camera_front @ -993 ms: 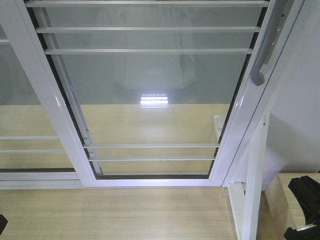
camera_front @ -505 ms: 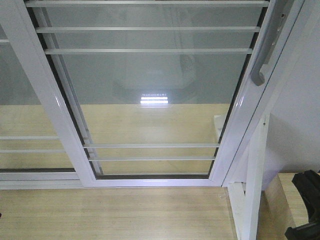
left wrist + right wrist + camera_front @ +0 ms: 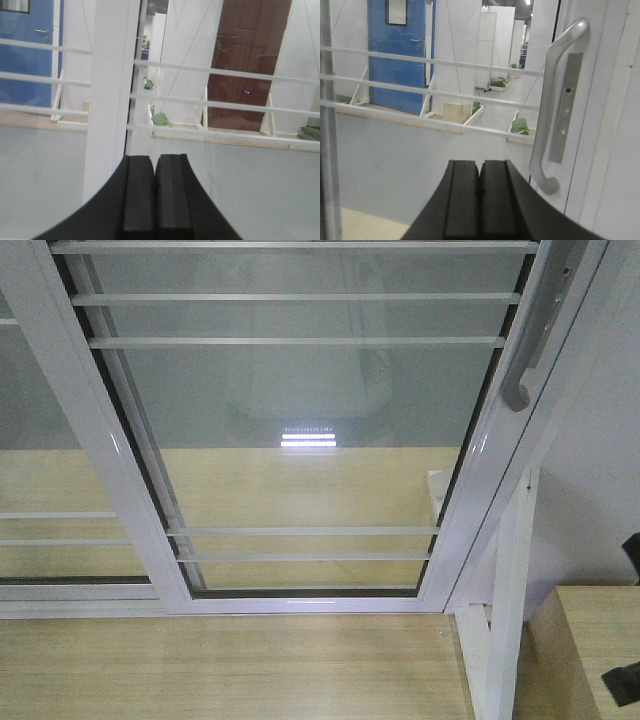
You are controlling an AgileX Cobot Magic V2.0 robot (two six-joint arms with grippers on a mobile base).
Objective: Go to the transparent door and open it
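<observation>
The transparent door (image 3: pixel 300 440) stands right in front, with its handle (image 3: pixel 546 107) on its right side. The right gripper (image 3: pixel 480 200) is pressed together, near the handle but not touching. The left gripper (image 3: pixel 155 200) is pressed together too, facing a white post (image 3: pixel 110 90). A blue door (image 3: pixel 400 55) shows behind the glass

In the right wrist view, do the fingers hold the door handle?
No, the fingers of the right gripper are shut on nothing, and the handle stands apart to their right.

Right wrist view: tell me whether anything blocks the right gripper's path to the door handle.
Nothing visible does. The handle sits up and to the right of the shut right gripper, with only open air between them.
</observation>
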